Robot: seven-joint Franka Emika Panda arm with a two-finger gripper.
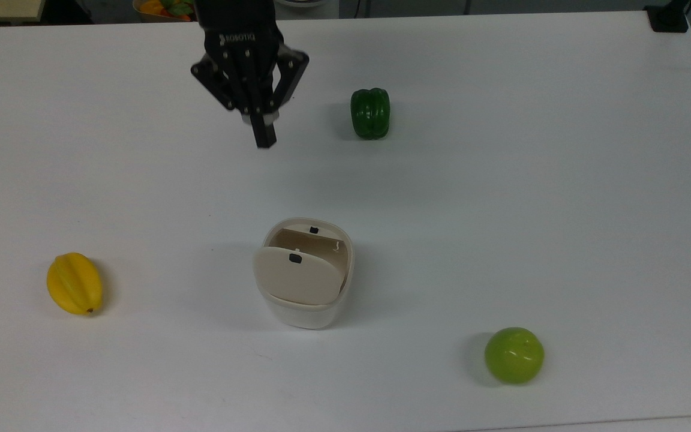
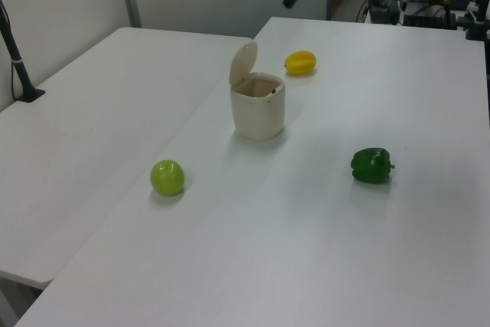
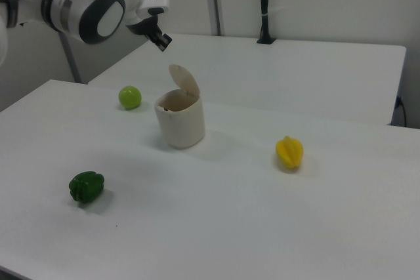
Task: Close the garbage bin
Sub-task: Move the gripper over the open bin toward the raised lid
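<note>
The garbage bin [image 1: 306,312] is a small white tub standing mid-table, with its beige lid [image 1: 297,279] raised upright on its hinge and the mouth open. In the left view the garbage bin [image 2: 258,109] has the lid [image 2: 243,64] standing up at its left edge. The right view has the bin [image 3: 180,122] with its lid [image 3: 184,82] tilted back. My gripper [image 1: 263,139] hangs in the air well beyond the bin toward the top view's top, fingers shut together with nothing between them. The gripper [image 3: 162,42] is above and left of the bin in the right view, apart from it.
A dark green pepper [image 1: 370,113] lies to the right of the gripper in the top view. A yellow starfruit [image 1: 74,283] lies far left of the bin, and a light green apple [image 1: 514,354] lies at the lower right. A second white table [image 2: 92,112] adjoins the first.
</note>
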